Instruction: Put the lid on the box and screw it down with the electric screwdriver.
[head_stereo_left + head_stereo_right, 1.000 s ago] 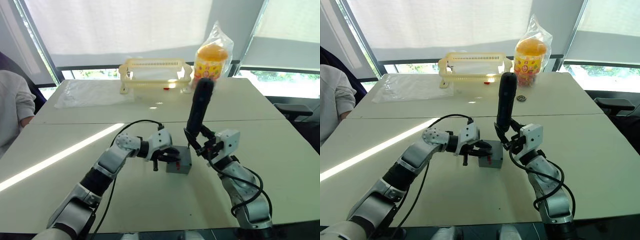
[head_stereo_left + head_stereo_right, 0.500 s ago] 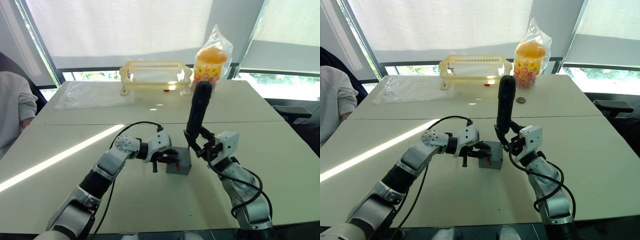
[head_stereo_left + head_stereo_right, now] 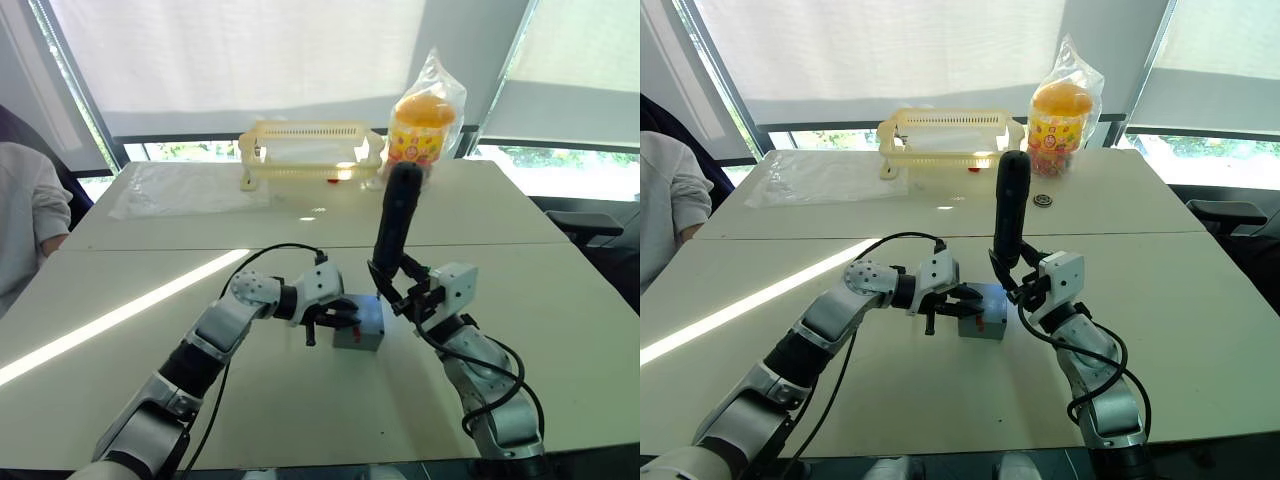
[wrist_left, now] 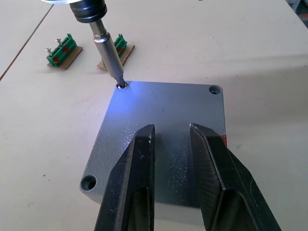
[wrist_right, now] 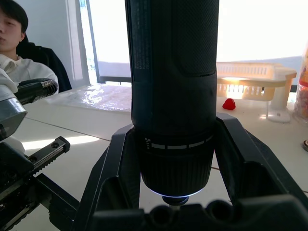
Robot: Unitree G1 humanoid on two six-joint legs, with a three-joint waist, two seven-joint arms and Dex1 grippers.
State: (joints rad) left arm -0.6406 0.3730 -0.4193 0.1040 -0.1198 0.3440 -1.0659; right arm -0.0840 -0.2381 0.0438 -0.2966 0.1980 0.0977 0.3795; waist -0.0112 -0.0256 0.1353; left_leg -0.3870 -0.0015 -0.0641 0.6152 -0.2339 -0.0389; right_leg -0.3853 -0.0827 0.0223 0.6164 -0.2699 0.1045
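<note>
- Almost nothing has shifted since the earlier frames: both arms keep their poses, and the electric screwdriver (image 3: 1010,215) stands a touch more upright than a second ago.
- The table (image 3: 1200,300) carries a yellow basket (image 3: 945,135) at its far edge at 12 o'clock, with a bagged snack tub (image 3: 1060,110) at 1 o'clock.
- The right gripper (image 3: 1025,285) clamps the screwdriver's black barrel, its bit tip seated in a corner screw hole of the lid (image 4: 161,139).
- The lid lies flat on the box (image 3: 983,312) at the table's centre, lit blue by the tool's light.
- The left gripper (image 4: 171,139) rests on the lid, its jaws a narrow gap apart, holding nothing.
- Two green terminal blocks (image 4: 62,50) lie on the table beyond the box.
</note>
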